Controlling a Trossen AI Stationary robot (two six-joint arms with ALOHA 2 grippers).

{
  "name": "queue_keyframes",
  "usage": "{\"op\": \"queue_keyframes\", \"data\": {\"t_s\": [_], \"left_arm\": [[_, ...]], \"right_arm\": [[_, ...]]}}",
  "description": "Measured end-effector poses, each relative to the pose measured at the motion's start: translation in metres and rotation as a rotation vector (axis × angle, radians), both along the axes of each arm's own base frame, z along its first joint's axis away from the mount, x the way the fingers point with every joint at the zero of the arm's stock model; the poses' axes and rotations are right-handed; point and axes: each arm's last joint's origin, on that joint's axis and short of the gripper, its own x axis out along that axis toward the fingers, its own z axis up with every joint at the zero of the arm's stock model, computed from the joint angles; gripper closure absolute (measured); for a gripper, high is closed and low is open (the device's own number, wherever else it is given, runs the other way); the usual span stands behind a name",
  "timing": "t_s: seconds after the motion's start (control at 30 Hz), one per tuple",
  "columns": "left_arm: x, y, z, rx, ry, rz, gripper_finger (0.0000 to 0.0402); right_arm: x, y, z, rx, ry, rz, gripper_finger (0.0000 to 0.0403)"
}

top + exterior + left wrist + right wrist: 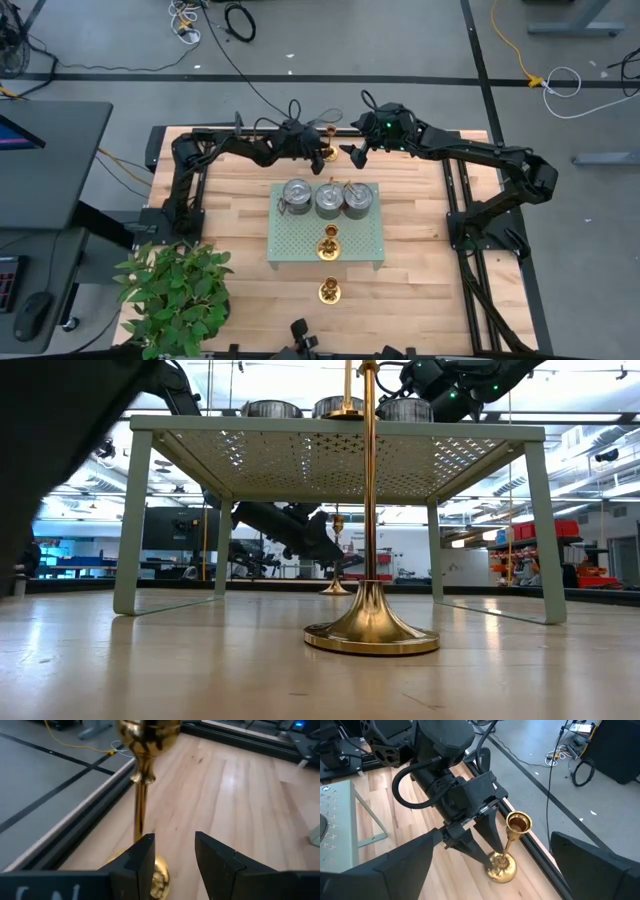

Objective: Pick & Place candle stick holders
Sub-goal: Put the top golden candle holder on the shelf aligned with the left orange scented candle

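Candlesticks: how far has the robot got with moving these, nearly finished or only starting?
Probably about a third through. One candlestick stands on the green stand, so that looks done. The left gripper is open down beside the far candlestick, not gripping it. The right gripper waits open nearby. The front candlestick stands untouched on the table.

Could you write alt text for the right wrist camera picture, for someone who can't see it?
The left arm's black hand reaches down beside the base of a gold candle stick holder standing near the wooden table's edge. The fingers are open, not gripping it.
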Motion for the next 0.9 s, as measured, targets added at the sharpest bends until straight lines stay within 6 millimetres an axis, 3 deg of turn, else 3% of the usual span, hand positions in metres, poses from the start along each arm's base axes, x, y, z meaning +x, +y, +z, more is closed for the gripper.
{"op": "queue_keyframes", "data": {"t_s": [0.23, 0.67, 0.9], "left_arm": [[-0.001, 0.004, 0.001, 0.047, 0.013, 0.115, 0.0260], [0.003, 0.003, 0.007, 0.068, -0.032, 0.099, 0.0260], [0.009, 0.005, 0.014, 0.042, -0.038, 0.033, 0.0281]], "right_arm": [[0.000, 0.000, 0.000, 0.000, 0.001, 0.000, 0.0003], [0.000, 0.000, 0.000, -0.002, 0.002, 0.001, 0.0003], [0.000, 0.000, 0.000, -0.002, 0.002, 0.001, 0.0003]]}}
